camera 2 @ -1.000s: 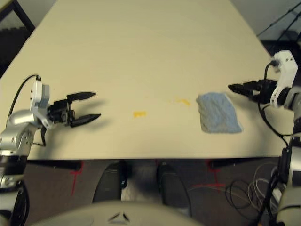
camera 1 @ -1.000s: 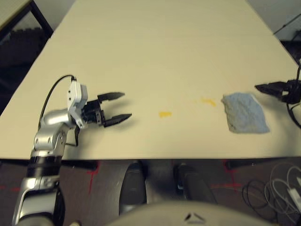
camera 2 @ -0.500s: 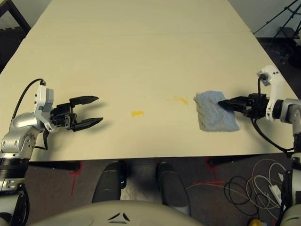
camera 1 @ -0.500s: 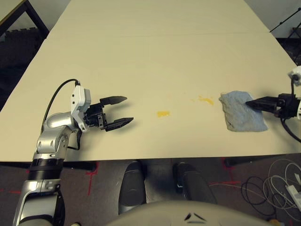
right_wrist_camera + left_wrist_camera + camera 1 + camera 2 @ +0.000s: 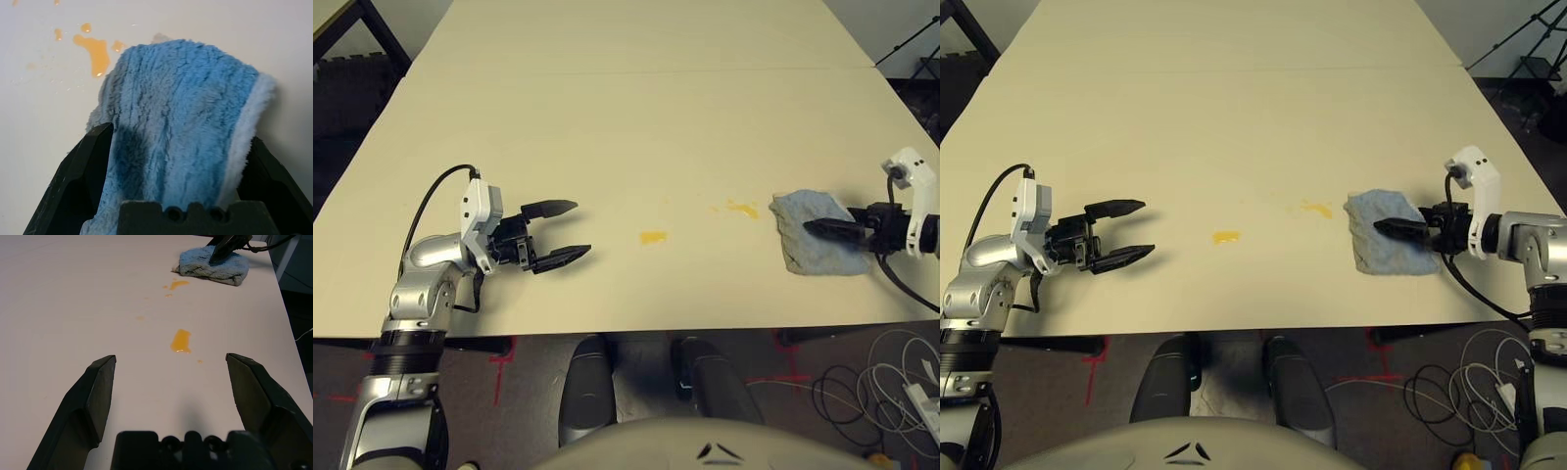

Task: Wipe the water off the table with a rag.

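Two black fingers of your right gripper (image 5: 183,132) stand wide apart with the rag (image 5: 798,257) between them, one reaching over the cloth's side and the other partly hidden by its pale edge; you have it straddled, and no squeeze has gathered it. It lies on the tabletop (image 5: 607,127) at the robot's right, well apart from your left gripper (image 5: 583,227), which is open too and has nothing in it, so the right arm is clearly the one for this. The cloth looks nearly square from above, so you can't lean on a long axis; what counts, I'd judge, is keeping it centred between the fingers as you close. If you close too high, you may only pinch the fuzz. The nearer splotch (image 5: 742,209) sits just beside the rag, toward the robot's left, and the other splotch (image 5: 653,237) lies farther that way, so your wipe should run leftward.
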Available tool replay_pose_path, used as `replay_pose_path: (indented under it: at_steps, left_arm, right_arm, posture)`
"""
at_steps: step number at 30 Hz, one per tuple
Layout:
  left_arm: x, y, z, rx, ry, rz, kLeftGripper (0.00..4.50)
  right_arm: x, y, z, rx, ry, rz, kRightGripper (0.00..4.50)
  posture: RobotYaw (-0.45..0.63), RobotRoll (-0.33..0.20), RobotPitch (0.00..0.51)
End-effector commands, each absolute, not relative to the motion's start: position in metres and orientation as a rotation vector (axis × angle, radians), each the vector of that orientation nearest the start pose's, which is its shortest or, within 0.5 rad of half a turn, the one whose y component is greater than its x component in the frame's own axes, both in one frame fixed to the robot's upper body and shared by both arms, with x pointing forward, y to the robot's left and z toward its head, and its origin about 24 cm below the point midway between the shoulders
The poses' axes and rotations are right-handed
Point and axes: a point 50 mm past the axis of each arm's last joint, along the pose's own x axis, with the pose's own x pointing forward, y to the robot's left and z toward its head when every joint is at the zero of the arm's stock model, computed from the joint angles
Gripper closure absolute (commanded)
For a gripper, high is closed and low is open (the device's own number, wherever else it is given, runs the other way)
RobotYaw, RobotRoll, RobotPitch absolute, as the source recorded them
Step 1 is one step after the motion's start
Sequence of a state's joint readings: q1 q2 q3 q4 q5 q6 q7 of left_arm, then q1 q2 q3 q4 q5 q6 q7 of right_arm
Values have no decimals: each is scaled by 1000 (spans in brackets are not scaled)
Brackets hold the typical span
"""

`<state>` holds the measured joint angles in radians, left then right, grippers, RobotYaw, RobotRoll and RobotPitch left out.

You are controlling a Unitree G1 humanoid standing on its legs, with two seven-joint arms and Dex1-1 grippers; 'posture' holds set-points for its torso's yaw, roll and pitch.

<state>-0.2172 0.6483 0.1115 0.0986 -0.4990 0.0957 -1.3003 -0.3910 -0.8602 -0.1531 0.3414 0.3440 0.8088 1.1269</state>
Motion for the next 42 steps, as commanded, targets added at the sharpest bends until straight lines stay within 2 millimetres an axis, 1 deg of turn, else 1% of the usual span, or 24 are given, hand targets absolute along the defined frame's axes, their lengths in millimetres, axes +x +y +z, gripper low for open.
replay_pose_path:
  at_steps: [1,3,7,12,15,17,20,24,27,30,34,41,42]
  left_arm:
    - [257,234,117,175,20,-1190,0]
    - [258,234,116,176,21,-1192,0]
    - [260,232,116,181,23,-1200,0]
    - [262,232,115,181,21,-1202,0]
    - [262,233,114,182,24,-1202,0]
    - [262,233,113,184,24,-1201,0]
    - [262,233,113,184,24,-1199,0]
    - [263,234,113,191,26,-1195,0]
    - [262,237,114,198,29,-1187,0]
    - [262,241,115,209,30,-1170,0]
    - [261,244,116,215,30,-1156,0]
    - [256,243,116,218,28,-1149,0]
    - [256,243,116,219,28,-1149,0]
  right_arm:
    - [268,-307,97,127,739,663,25]
    - [269,-306,97,121,733,656,25]
    - [271,-308,98,114,712,629,1292]
    - [273,-316,102,113,674,586,3271]
    - [274,-321,107,137,640,567,4226]
    - [277,-326,114,188,591,538,4343]
    - [284,-333,124,260,506,496,4359]
    - [293,-340,143,340,384,457,4371]
    - [297,-340,150,362,350,448,4375]
    - [303,-335,152,373,345,461,4376]
    - [311,-322,144,374,383,488,4376]
    - [322,-290,114,363,525,533,4376]
    - [323,-284,111,363,541,548,4376]
  posture:
    - [123,0,180]
    - [118,0,180]
    - [109,0,180]
    - [98,0,177]
    - [98,0,174]
    - [100,0,173]
    - [107,0,170]
    - [119,0,171]
    - [119,0,171]
    - [145,0,175]
    - [155,0,177]
    - [168,0,180]
    - [184,0,188]
